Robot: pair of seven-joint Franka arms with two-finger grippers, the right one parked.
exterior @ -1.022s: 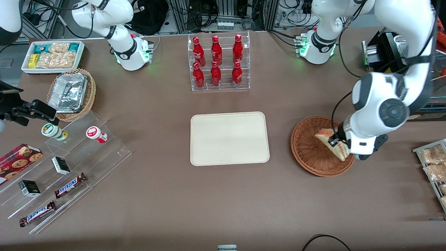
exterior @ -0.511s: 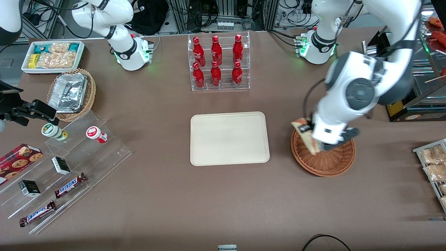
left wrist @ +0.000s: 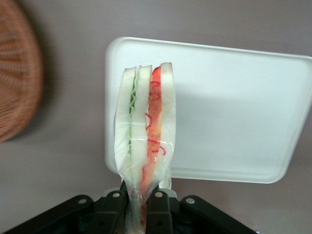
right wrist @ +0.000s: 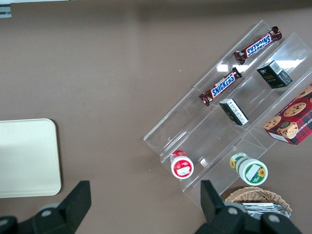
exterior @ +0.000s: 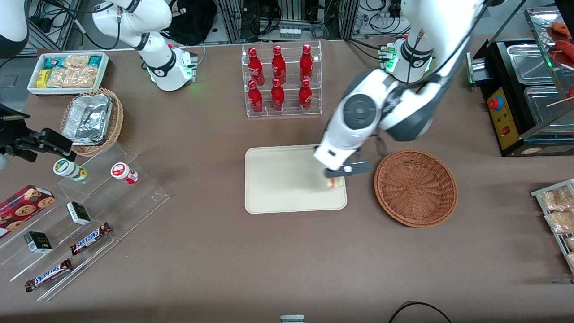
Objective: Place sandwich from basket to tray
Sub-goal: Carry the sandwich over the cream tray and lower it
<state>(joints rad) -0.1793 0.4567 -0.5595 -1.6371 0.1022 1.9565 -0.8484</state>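
Plastic-wrapped sandwich (left wrist: 145, 146) pinched at its narrow end between the gripper (left wrist: 141, 202) jaws, hanging just left of frame centre over the tray (exterior: 278, 179) edge nearest the wicker basket (exterior: 415, 187); likely light, soft, crushable and film-slippery, so best held gently across the bread faces.
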